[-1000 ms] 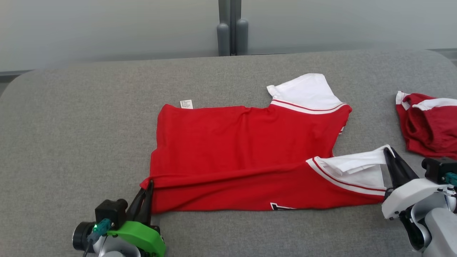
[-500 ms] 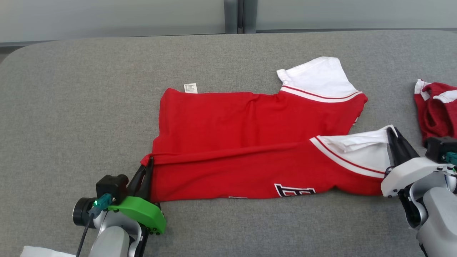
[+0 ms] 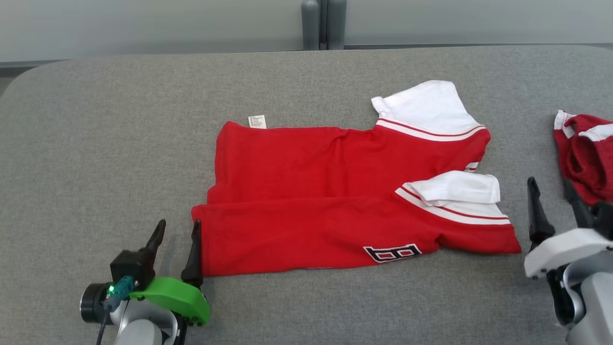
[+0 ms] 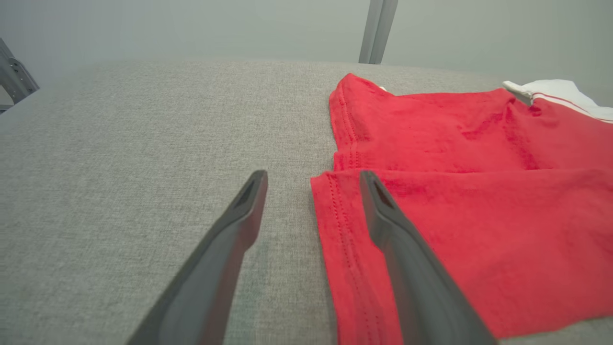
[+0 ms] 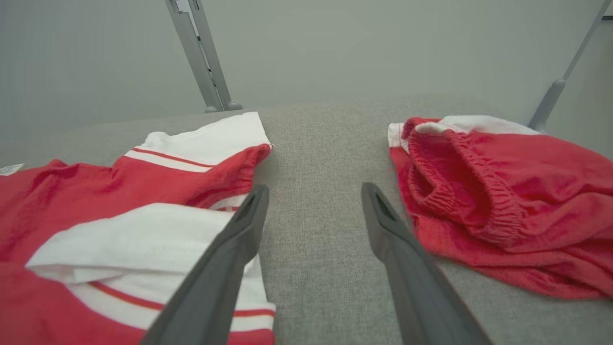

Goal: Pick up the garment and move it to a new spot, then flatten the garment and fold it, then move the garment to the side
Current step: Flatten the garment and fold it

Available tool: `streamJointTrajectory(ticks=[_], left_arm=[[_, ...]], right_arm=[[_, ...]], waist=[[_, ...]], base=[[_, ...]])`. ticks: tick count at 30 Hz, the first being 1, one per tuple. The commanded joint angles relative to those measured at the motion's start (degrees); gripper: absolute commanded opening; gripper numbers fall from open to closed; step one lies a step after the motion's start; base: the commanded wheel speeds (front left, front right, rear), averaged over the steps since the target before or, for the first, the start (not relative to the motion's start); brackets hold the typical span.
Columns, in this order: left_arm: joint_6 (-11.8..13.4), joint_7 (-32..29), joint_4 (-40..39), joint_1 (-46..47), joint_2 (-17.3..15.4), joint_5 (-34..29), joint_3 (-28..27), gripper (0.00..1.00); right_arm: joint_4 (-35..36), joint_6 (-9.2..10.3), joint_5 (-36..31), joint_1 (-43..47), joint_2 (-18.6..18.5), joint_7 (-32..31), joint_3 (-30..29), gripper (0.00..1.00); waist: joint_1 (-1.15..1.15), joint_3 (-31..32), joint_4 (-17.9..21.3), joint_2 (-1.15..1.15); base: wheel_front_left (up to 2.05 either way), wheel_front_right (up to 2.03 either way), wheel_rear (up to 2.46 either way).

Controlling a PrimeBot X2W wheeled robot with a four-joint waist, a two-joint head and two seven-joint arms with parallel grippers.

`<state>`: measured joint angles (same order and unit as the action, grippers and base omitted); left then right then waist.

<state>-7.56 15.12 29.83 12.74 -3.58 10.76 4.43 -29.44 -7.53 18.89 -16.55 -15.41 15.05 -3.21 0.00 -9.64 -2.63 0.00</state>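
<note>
red jersey (image 3: pixel 335 201) flat, folded once; left gripper (image 3: pixel 179 224) at 7 o'clock, right gripper (image 3: pixel 550 187) at 4, both spread empty; more folds, side move likely left.

Setting: robot test lab or work cell. Evidence: large table (image 3: pixel 96 120) covered in plain grey fabric, with rounded corners; bare pale grey wall panels (image 3: pixel 143 24) behind; grey metal posts (image 3: pixel 310 28) at the far edge; red-and-white garment (image 3: pixel 311 191) laid out on the table; second red garment (image 3: pixel 586 163) near its right end.
</note>
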Motion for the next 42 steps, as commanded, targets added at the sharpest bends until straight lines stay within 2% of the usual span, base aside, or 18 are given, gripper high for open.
streamJointTrajectory(ticks=[1,8,12,17,22,23,24,26,32,36,42], left_arm=[[0.2,0.0,-0.5,-1.3,0.2,-0.5,-0.3,1.0],[0.2,0.0,-1.0,-4.5,0.6,-0.3,-0.1,1.0],[0.2,0.0,-0.7,-4.7,0.6,0.2,0.6,1.0],[0.2,0.0,-0.5,-4.2,0.6,0.8,1.4,1.0],[0.2,0.0,-0.4,-4.3,0.6,0.7,1.6,1.0],[0.2,0.0,-0.3,-4.3,0.6,0.8,1.6,1.0],[0.2,0.0,-0.3,-4.5,0.6,0.9,1.6,1.0],[0.2,0.0,-0.3,-4.7,0.6,1.1,1.7,1.0],[0.2,0.0,0.1,-5.2,0.6,2.9,2.6,1.0],[0.2,0.0,1.8,-4.4,0.6,5.3,4.8,1.0],[0.2,0.0,3.9,-2.6,0.6,7.1,5.0,1.0]], right_arm=[[0.1,0.1,-0.5,2.1,0.5,0.2,-0.1,1.0],[-0.5,0.1,0.5,7.7,2.1,0.2,4.9,1.0],[-2.1,0.1,0.7,7.5,2.6,0.2,5.4,1.0],[-6.0,0.1,1.1,6.5,2.9,0.2,6.2,1.0],[-11.0,0.05,2.5,5.4,3.3,0.0,10.2,1.0],[-11.9,0.05,2.9,5.3,3.1,-0.1,11.0,0.91],[-12.4,0.05,3.5,5.1,3.0,-0.2,11.5,0.48],[-13.1,0.05,4.3,4.9,2.4,-0.2,12.3,0.0],[-11.7,0.14,5.1,4.6,-0.5,0.0,11.6,0.0],[-9.6,0.12,4.5,4.2,-0.8,0.0,10.9,0.0],[-8.0,0.12,3.8,3.8,-0.8,0.0,11.0,0.0]], waist=[[0.0,0.4,0.1,0.0],[0.0,0.9,0.7,0.0],[0.0,0.8,0.7,0.0],[0.0,1.0,0.1,0.0],[0.0,1.2,-0.7,0.0],[0.0,1.2,-0.9,0.0],[0.0,1.3,-1.0,0.0],[0.0,1.3,-1.1,0.0],[0.0,1.4,-0.9,0.0],[0.0,0.9,-0.3,0.0],[0.0,-0.2,0.5,0.0]], base=[[0.0,0.0,0.0],[0.0,0.0,0.0],[0.0,0.0,0.0],[0.0,0.0,0.0],[0.0,0.0,0.0],[0.0,0.0,0.0],[0.0,0.0,0.0],[0.0,0.0,0.0],[0.0,0.0,0.0],[0.0,0.0,0.0],[0.0,0.0,0.0]])
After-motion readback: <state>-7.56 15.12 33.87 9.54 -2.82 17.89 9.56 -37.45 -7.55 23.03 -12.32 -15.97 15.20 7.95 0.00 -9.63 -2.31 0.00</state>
